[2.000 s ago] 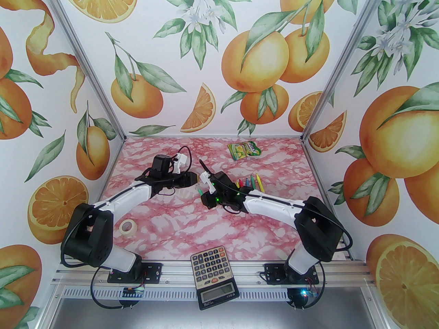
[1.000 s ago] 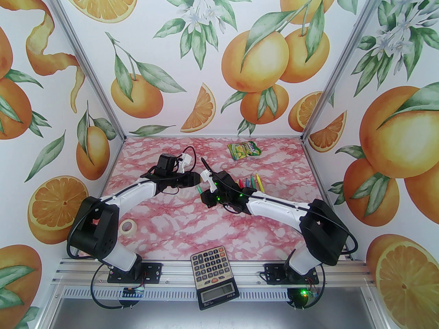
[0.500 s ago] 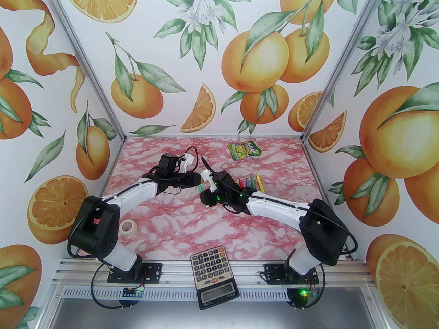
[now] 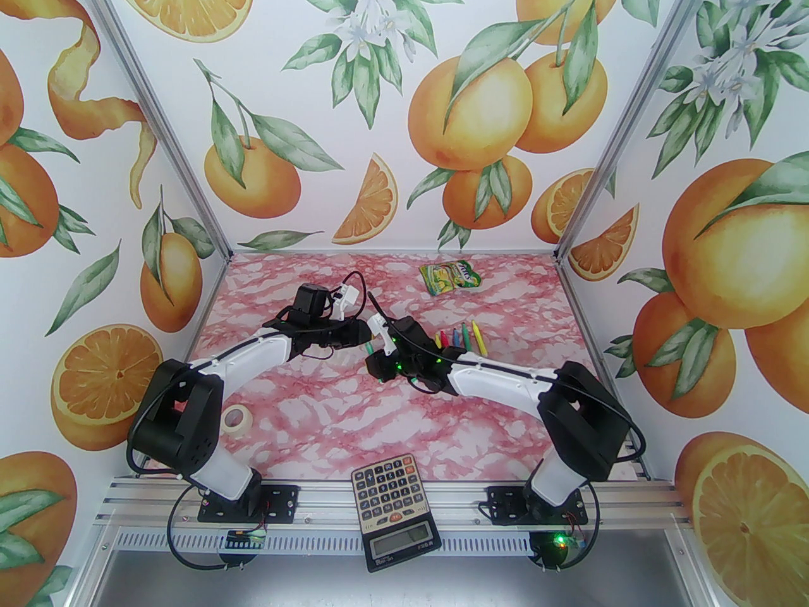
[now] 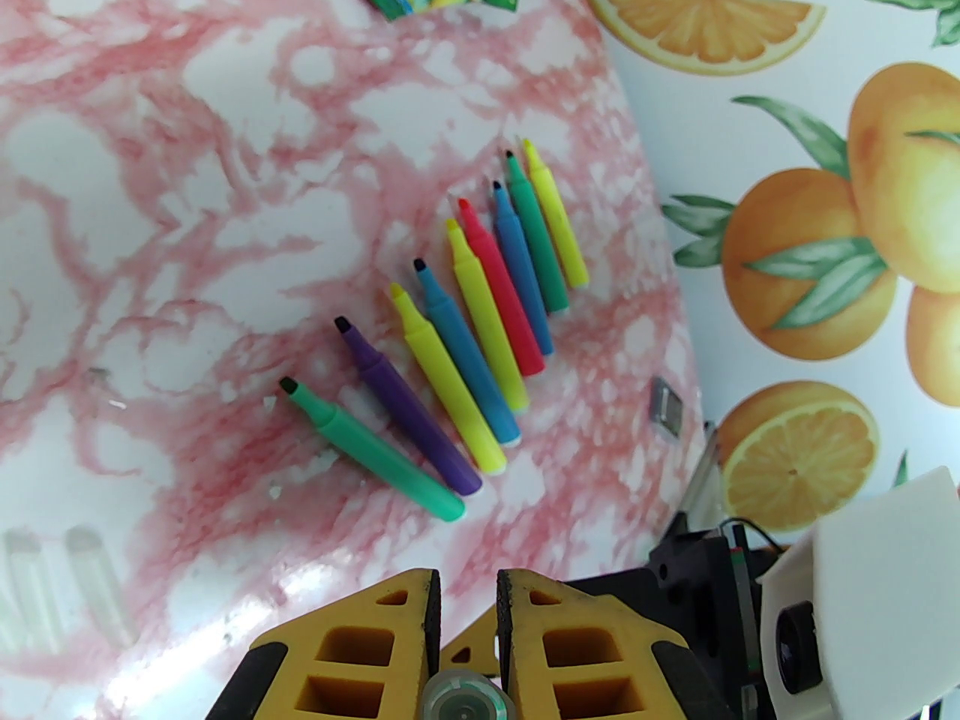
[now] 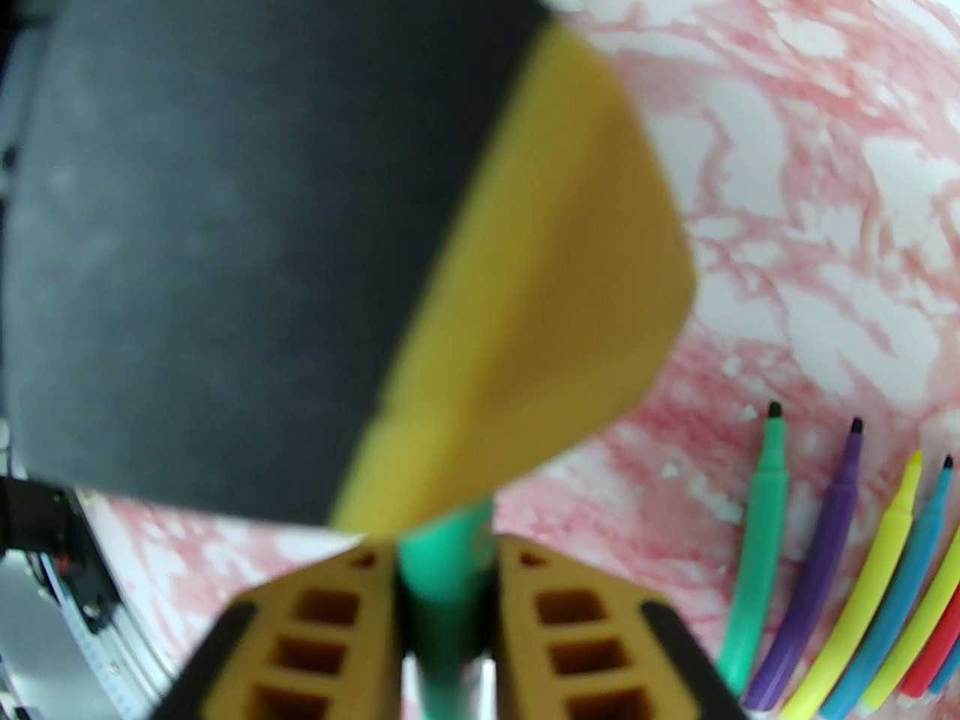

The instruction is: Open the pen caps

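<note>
right gripper (image 6: 447, 552): clamps green pen (image 6: 444, 597) | table (image 4: 328, 415): pink marble | walls (image 4: 392, 61): oranges

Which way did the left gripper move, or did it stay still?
Yes, it moved: the left gripper shifted slightly right, away from the tape roll.

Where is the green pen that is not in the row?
Top view: the green pen is held over the middle of the table between the left gripper and right gripper, left of the pen row.
</note>
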Tool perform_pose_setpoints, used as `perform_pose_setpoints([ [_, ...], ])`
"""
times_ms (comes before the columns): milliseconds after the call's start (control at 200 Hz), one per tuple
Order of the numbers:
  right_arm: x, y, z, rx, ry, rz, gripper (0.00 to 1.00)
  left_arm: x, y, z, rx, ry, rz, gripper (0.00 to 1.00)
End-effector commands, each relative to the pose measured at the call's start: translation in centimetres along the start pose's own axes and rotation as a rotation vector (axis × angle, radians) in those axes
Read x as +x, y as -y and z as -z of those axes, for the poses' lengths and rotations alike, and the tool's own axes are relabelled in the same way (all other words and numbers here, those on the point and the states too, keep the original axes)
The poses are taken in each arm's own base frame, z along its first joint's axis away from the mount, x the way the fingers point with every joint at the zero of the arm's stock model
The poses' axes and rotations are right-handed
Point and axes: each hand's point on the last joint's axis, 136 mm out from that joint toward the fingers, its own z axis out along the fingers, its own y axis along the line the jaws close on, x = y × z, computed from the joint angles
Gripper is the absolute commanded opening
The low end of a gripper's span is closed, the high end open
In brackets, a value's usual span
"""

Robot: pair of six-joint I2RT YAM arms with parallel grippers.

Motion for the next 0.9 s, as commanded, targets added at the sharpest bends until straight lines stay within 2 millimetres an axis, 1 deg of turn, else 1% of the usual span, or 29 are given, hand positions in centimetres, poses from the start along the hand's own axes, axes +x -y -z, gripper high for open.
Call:
perform_pose_setpoints([
  [0, -0.7, -0.1, 0.3, -0.007, 0.028, 0.014, 0.12, -1.6, 1.2, 0.7, 0.038, 0.040, -0.014, 0.00],
  [55, -0.2, 0.0, 0.5, -0.005, 0.019, 0.014, 0.10, -2.1, 1.1, 0.9, 0.035, 0.056, -0.008, 0.00],
  [175, 1.5, 0.3, 0.9, -0.002, -0.018, 0.017, 0.07, -3.5, 0.3, 1.8, 0.007, 0.116, 0.018, 0.00],
  [300, 3.3, 0.9, 1.2, 0.009, -0.052, 0.018, 0.05, -5.0, -0.4, 2.9, -0.008, 0.179, 0.054, 0.00],
  [400, 4.3, 1.3, 1.4, 0.019, -0.073, 0.021, 0.05, -5.6, -0.8, 3.2, -0.008, 0.199, 0.076, 0.00],
  [585, 5.4, 1.5, 1.4, 0.020, -0.095, 0.038, 0.03, -5.6, -1.3, 3.0, -0.007, 0.199, 0.102, 0.00],
  [896, 6.3, 1.9, 1.8, 0.022, -0.100, 0.057, 0.01, -5.8, -2.3, 2.9, -0.013, 0.204, 0.132, 0.00],
])
